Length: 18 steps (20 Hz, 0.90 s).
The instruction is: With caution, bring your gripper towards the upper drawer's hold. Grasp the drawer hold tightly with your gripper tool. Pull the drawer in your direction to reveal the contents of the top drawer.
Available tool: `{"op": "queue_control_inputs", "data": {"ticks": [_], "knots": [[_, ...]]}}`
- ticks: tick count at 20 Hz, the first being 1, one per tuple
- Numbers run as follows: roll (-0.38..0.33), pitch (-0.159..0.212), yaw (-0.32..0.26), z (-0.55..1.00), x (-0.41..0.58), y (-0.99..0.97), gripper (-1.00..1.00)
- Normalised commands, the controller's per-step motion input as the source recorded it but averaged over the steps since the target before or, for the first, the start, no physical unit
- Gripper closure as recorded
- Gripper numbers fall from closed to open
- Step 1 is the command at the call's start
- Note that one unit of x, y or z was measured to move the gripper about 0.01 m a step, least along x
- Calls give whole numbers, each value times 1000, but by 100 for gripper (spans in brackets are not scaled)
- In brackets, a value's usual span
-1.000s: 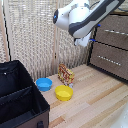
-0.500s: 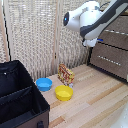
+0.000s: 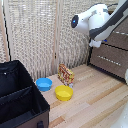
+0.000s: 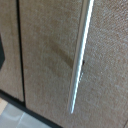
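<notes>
While your wrist view faces the top drawer (image 4: 45, 55), you see the drawer hold (image 4: 80, 55) ahead of the jaws: a thin, pale silvery bar, long axis along the brown front. The jaws are open.

Exterior view wide, looking down; wrist view seemingly hugs drawer hold (image 4: 80, 55).

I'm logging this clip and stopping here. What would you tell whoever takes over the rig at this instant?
Gripper: at the tip of the white arm, close to the dresser; it is open, and it holds nothing visible.
Drawer hold: a thin strip in the wrist view, ungrasped, on the top drawer.
Done: approach is mostly made and the camera faces the bar.
Left: close the last gap, clamp the bar, pull the drawer out.
</notes>
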Motion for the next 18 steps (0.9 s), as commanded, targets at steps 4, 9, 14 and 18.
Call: {"op": "queue_control_inputs", "data": {"ticks": [4, 9, 14, 18], "knots": [[-178, -38, 151, 0, -311, -511, -100], [-187, -26, 132, -6, -402, -501, -100], [-164, -4, 137, -49, -315, -454, 100], [-46, 0, 46, -23, -59, -194, 100]]}}
